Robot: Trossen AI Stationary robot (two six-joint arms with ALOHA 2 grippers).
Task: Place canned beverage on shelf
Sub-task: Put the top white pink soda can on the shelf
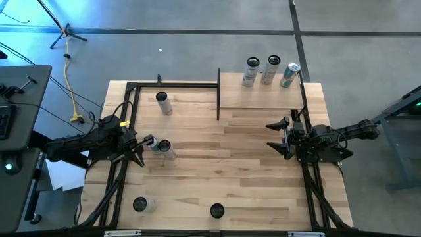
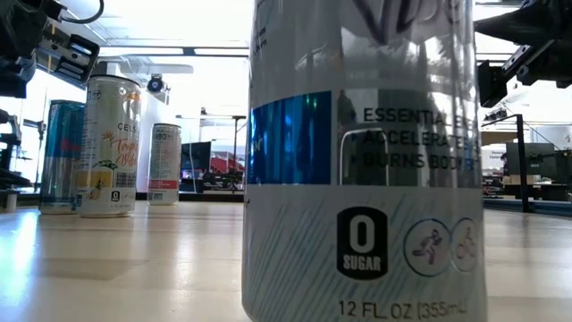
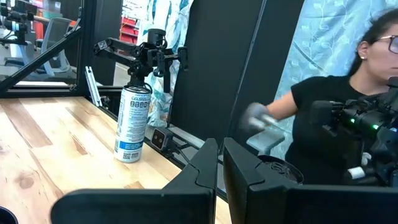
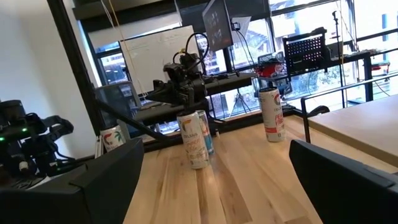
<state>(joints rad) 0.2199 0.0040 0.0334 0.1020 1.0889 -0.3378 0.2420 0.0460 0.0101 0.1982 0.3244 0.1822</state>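
Note:
The shelf (image 1: 260,99) is a light-wood board on black posts at the table's far right; it also shows in the right wrist view (image 4: 367,121). Three cans (image 1: 270,70) stand along its far edge. A blue can (image 1: 150,141) and a white can (image 1: 166,149) stand side by side on the table at the left, and show in the low view (image 2: 107,148). My left gripper (image 1: 140,157) is shut and empty, raised just beside this pair. My right gripper (image 1: 281,137) is open and empty at the table's right, near the shelf's front.
More cans stand on the table: one far left (image 1: 163,103), one near left (image 1: 141,205), one at the near edge (image 1: 216,210), which fills the low view (image 2: 366,161). A black frame (image 1: 177,83) borders the table. A person (image 3: 348,106) is at the table's near side.

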